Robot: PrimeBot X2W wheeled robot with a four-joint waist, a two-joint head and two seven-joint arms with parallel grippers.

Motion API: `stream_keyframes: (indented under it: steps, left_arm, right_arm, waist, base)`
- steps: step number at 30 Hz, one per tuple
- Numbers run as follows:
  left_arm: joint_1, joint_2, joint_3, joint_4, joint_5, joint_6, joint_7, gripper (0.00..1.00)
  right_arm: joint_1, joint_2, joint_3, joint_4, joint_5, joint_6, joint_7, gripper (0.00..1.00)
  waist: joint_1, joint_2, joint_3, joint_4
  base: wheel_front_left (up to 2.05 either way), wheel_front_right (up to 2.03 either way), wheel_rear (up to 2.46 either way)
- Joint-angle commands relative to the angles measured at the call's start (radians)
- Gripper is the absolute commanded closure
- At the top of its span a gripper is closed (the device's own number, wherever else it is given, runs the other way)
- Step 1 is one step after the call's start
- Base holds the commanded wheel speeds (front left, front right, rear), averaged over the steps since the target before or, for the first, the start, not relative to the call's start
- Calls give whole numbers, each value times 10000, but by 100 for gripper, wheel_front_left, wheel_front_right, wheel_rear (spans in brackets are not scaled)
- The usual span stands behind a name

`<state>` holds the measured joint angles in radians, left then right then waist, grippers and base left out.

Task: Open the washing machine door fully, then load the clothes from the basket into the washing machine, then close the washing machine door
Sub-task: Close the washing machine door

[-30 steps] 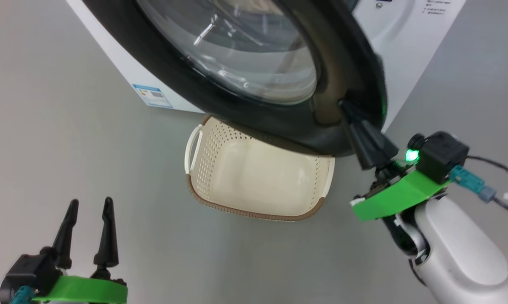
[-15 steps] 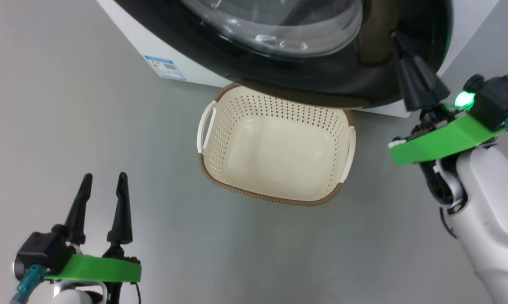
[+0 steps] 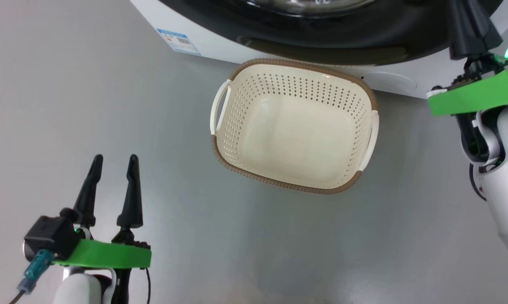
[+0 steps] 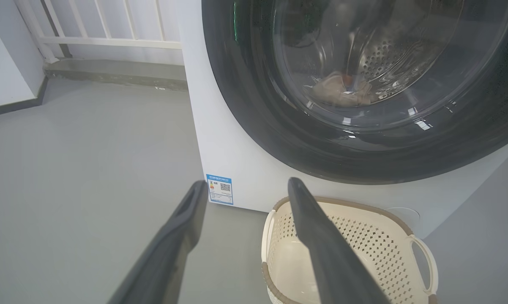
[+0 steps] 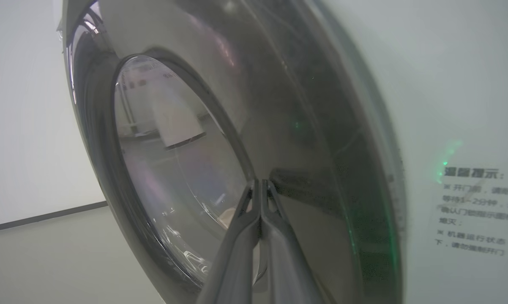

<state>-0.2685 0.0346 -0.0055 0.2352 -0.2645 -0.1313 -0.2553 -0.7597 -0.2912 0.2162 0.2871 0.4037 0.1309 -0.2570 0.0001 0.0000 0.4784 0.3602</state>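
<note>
Now the right tool point(image 5: 260, 182) has its two dark fingers pressed together, their tips at, or all but at, the glossy black rim of the washing machine door point(image 4: 254, 105), beside a shallow recess in that rim and to one side of the bulging glass window. In the left wrist view the door lies flat against the white front of the washing machine point(image 4: 237, 169); whether it is latched cannot be told. Through the glass the clothes point(image 4: 340, 90) show as a cream bundle with a touch of orange and blue, low in the perforated steel drum. The basket point(image 3: 279, 182) stands upright on the grey floor point(image 3: 110, 105) just in front of the machine, below the door, its pale bottom showing in full and its white handles at either end. A blue label point(image 3: 178, 41) sits at the base of the machine, near the basket's left end. The left tool point(image 3: 114, 159) hangs over the floor well apart from the basket, fingers spread apart and pointing toward the machine.
</note>
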Motion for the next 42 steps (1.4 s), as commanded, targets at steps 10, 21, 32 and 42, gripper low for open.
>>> stream_keyframes:
  steps: [10, 21, 32, 42]
  left_arm:
    - [-343, 169, 179, -327, -134, 6, -65, 0]
    - [-315, 162, 171, -96, -71, 6, -65, 0]
    - [131, 550, 340, 83, 68, 6, -65, 0]
    - [804, 1075, 550, 184, 166, 6, -65, 0]
  right_arm:
    - [-747, 86, -473, 23, -260, -2, -48, 100]
    - [-407, 284, -217, 61, -284, -2, -48, 100]
    - [1219, 741, 230, -134, -67, -2, -48, 66]
    - [2938, 1225, 114, -266, 13, -2, -48, 0]
  waist:
    - [-1, 0, 438, 255]
    - [-1, 0, 79, 88]
    - [-1, 0, -925, -565]
    - [-1, 0, -2072, -1504]
  base:
    - [0, 0, 0]
    - [0, 0, 0]
    - [0, 0, 0]
    - [0, 0, 0]
